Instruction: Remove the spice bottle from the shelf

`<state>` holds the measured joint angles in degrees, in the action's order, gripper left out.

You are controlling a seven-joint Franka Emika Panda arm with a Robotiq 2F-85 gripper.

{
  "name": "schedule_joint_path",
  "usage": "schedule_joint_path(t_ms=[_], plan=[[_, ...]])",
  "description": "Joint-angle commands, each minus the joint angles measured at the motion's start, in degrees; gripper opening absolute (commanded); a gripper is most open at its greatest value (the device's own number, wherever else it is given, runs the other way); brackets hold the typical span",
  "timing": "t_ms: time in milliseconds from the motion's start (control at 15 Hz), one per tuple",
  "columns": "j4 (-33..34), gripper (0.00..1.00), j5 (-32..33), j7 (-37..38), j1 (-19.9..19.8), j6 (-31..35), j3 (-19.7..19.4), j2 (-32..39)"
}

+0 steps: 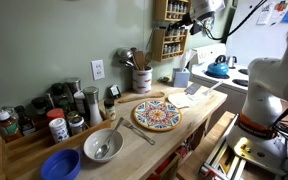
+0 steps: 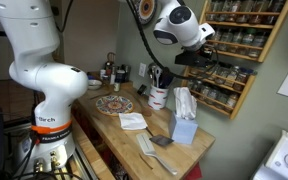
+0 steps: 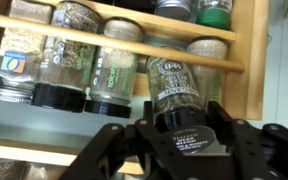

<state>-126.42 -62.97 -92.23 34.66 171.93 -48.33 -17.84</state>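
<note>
Gripper (image 3: 180,128) fingers (image 3: 112,146) are pressed against both sides of the spice bottle (image 3: 176,88), pinching it at its black lid. The exact pad contact is hidden by the dark knuckles. In the wrist view the bottle fills the middle toward six o'clock. It leans a little and looks larger than the jars beside it, so I judge it is held and about to leave its tier. The shelf (image 3: 246,80) hangs on the wall above the counter, at one o'clock in an exterior view (image 1: 154,35) and at two o'clock in an exterior view (image 2: 267,52). In both exterior views the gripper is up against the shelf front, and the bottle itself is too small to pick out.

The step in hand is drawing the bottle out. It would go best as a lift first, then a slow, straight pull away from the wall, with the bottle kept level. A wooden rail (image 3: 84,33) crosses at twelve o'clock of the bottle, so pulling straight out risks a knock. A neighbouring jar (image 3: 112,85) stands just beside it at nine o'clock, and the shelf's side wall lies at three o'clock, so any sideways swing should wait until the bottle is clear of the front edge. The lid can slip, so the grip should stay firm.
</note>
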Motion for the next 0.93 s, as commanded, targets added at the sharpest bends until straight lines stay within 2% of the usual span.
schedule_joint_path(t_ms=[0,867], plan=[[0.14,0.32,-2.60,-2.30,2.35,-2.13,-2.73,-0.51],[1.54,0.32,-3.15,-0.44,6.47,-4.48,-8.31,2.06]])
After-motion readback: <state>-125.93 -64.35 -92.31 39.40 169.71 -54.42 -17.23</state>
